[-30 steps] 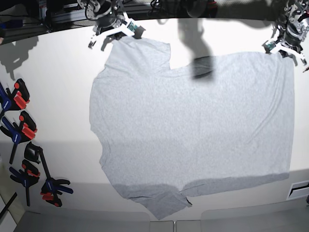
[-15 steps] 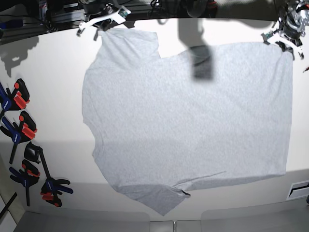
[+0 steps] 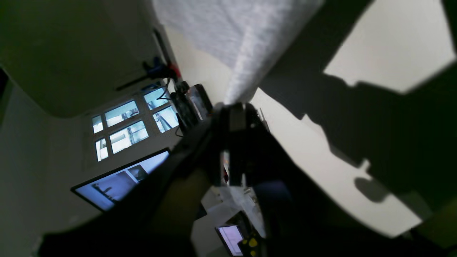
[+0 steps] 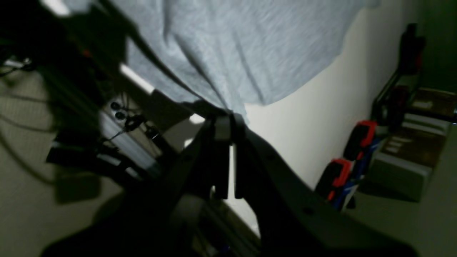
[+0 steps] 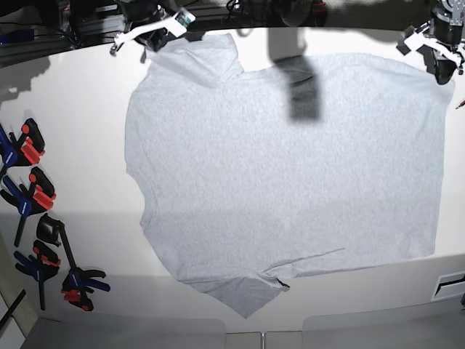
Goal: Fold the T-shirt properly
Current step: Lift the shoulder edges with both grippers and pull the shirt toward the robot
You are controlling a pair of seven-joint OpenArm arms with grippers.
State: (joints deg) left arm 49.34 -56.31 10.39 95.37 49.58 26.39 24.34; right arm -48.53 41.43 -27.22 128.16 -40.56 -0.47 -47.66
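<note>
The light grey T-shirt [image 5: 290, 167] lies spread flat on the white table [image 5: 73, 109], plain side up, with no lettering showing. My right gripper [image 5: 163, 36] is at the back left, shut on the edge of the shirt's far sleeve. In the right wrist view the gripper [image 4: 226, 119] pinches the fabric [image 4: 232, 53], which hangs taut from it. My left gripper [image 5: 439, 67] is at the back right, shut on the shirt's far corner. In the left wrist view the gripper [image 3: 235, 107] holds a ridge of cloth [image 3: 242, 43].
Several red, blue and black clamps [image 5: 33, 196] lie along the table's left edge and also show in the right wrist view [image 4: 342, 178]. A dark shadow [image 5: 301, 91] falls on the shirt near the back. A small white item [image 5: 450, 285] sits at the front right corner.
Both grippers have pulled toward the table's back edge with the cloth in them. The whole shirt has slid back and its far edge now bows in a curve.
</note>
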